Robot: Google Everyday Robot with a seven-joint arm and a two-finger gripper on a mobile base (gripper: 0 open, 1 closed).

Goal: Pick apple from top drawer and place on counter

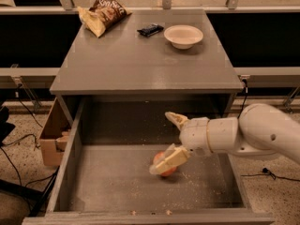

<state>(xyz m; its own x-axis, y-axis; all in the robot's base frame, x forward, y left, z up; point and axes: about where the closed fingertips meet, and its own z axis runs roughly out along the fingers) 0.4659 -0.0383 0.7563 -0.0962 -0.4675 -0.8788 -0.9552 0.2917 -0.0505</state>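
Hanging low inside the open top drawer (108, 184), our gripper (160, 142) has its two pale fingers spread wide, one pointing up toward the back wall and the other angled down toward the floor of the drawer. Nothing is held between them. The apple (168, 172) sits on the speckled drawer bottom right at the lower finger, which crosses in front of it and hides much of it; we cannot tell whether that finger touches the fruit or merely passes just above it. The apple lies below the gap of the fingers rather than inside it, roughly mid-drawer and a little right of centre. We judge it to be firm, smooth-skinned and fairly light, but round enough to roll away if nudged from one side, so we would want the fingers astride its widest part, closing evenly from opposite sides. Beyond the drawer, the counter (140, 64) above has bare room across its front and middle, with a crisp bag (104, 14), a small dark object (150, 30) and a cream bowl (183, 35) along its far edge. A cardboard box (50, 136) stands on the floor to the left of the cabinet.
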